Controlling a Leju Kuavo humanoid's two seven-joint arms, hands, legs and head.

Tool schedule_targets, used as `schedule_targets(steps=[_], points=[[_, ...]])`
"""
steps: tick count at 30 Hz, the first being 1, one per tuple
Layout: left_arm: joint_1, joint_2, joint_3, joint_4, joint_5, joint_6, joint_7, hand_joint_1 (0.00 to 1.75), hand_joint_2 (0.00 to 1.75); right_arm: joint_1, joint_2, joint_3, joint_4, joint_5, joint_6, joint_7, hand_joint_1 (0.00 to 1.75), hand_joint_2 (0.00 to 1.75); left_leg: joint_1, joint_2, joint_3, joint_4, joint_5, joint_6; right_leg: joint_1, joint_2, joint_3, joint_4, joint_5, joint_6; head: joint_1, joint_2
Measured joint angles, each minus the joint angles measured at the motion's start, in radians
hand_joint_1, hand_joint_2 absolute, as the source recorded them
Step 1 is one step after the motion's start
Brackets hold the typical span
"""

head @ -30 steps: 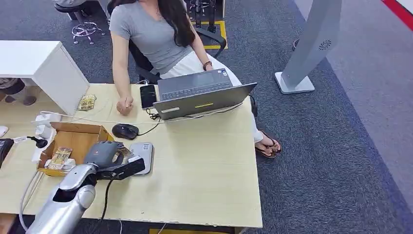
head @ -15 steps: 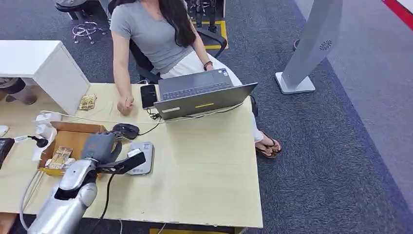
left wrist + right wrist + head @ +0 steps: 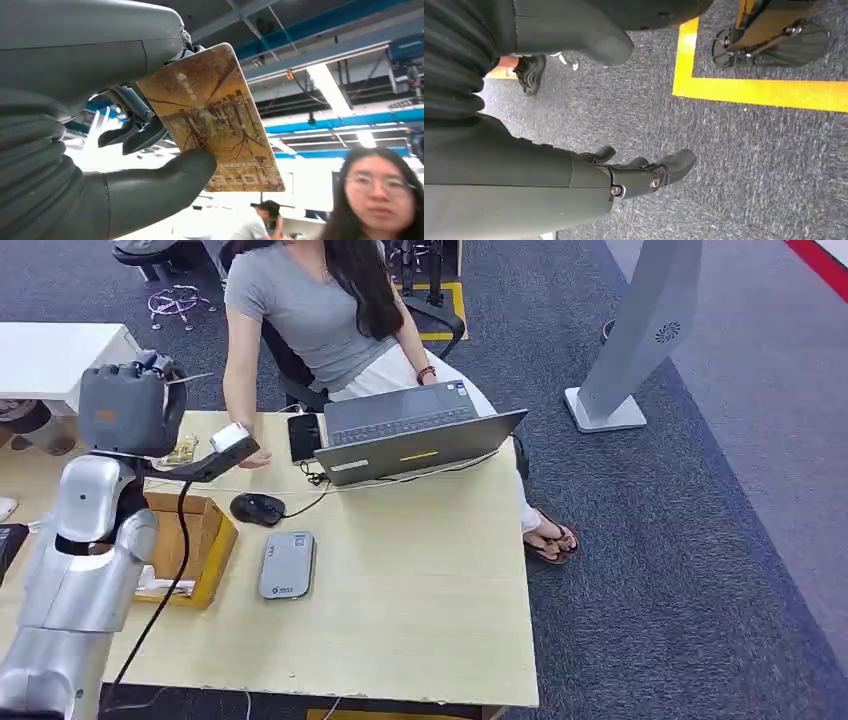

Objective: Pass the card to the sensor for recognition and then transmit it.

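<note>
My left hand (image 3: pixel 130 405) is raised high above the table's left side, near the seated person (image 3: pixel 310 310). It pinches a brown-and-gold picture card (image 3: pixel 215 120) between thumb (image 3: pixel 165 185) and fingers (image 3: pixel 132 135). From the head view the card (image 3: pixel 188 379) is a thin edge sticking out beside the hand. The grey card sensor (image 3: pixel 287 564) lies flat on the table below, well apart from the hand. My right hand (image 3: pixel 644 172) hangs over the grey carpet with loosely spread fingers and holds nothing.
A cardboard box (image 3: pixel 190 530) sits left of the sensor, under my arm. A mouse (image 3: pixel 257 508), a phone (image 3: pixel 304 436) and an open laptop (image 3: pixel 420 435) lie toward the person. A white cabinet (image 3: pixel 50 355) stands at far left, a grey kiosk (image 3: pixel 640 340) on the right.
My left arm has lifted from just over the sensor up and back toward the person, carrying the card; the sensor now lies uncovered.
</note>
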Motion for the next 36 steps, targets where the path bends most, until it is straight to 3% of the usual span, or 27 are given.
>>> schedule_targets(steps=[7,17,18,36], points=[[-0.061,0.0,0.022,0.109,-0.019,0.017,0.001,1.75,1.75,-0.002,0.007,-0.006,0.0,0.002,0.0,0.002,0.0,1.75,0.0,0.0,0.0,0.0,0.0,0.0,0.0,0.0,0.0,0.0,0.0,0.0,0.0,0.0],[-0.078,0.008,0.04,0.18,-0.045,0.024,0.006,1.75,1.75,-0.003,0.008,-0.012,0.0,0.009,0.001,0.002,0.0,1.75,0.0,0.0,0.0,0.0,0.0,0.0,0.0,0.0,0.0,0.0,0.0,0.0,0.0,0.0],[-0.078,0.008,0.041,0.185,-0.047,0.025,0.006,0.0,1.75,-0.004,0.008,-0.013,0.0,0.01,0.001,0.002,0.0,1.75,0.0,0.0,0.0,0.0,0.0,0.0,0.0,0.0,0.0,0.0,0.0,0.0,0.0,0.0],[-0.035,0.005,0.056,0.225,-0.04,0.073,0.004,0.0,1.75,-0.005,0.008,-0.021,0.0,0.012,0.0,0.003,0.0,1.75,0.0,0.0,0.0,0.0,0.0,0.0,0.0,0.0,0.0,0.0,0.0,0.0,0.0,0.0]])
